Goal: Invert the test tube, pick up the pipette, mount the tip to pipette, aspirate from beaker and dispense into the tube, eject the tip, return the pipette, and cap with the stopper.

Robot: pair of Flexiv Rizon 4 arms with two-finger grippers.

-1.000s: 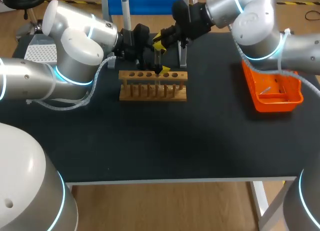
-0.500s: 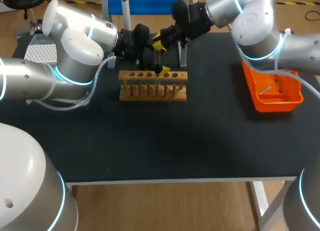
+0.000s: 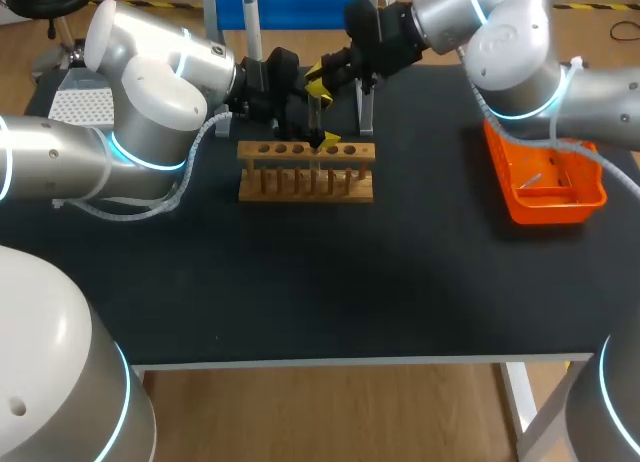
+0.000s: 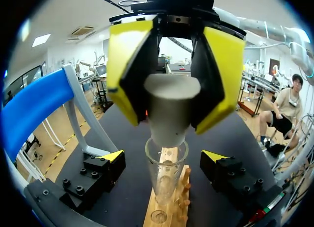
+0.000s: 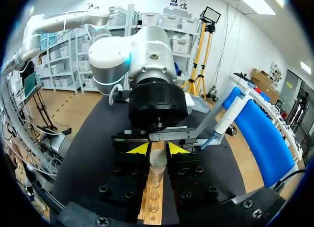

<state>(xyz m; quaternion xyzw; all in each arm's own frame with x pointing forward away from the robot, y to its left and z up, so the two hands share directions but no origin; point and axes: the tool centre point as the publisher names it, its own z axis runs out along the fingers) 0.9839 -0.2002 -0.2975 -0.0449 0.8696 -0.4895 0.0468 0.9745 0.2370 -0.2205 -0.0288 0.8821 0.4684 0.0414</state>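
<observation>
So the right gripper (image 5: 157, 149) is pinching the pale grey tapered rubber stopper (image 4: 172, 106) from both sides, with its narrow end right at the mouth of the clear glass test tube (image 4: 166, 175) straight under it. The tube stands upright in the light wooden rack with a row of holes (image 3: 306, 172) on the black table (image 3: 300, 282). The left gripper (image 4: 166, 158) is spread wide, one finger on each side of the tube just below the stopper, not touching the glass

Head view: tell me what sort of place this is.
Probably a robot lab bench: a wooden rack holding a glass tube, a pipette on a blue stand, an orange tray.
</observation>
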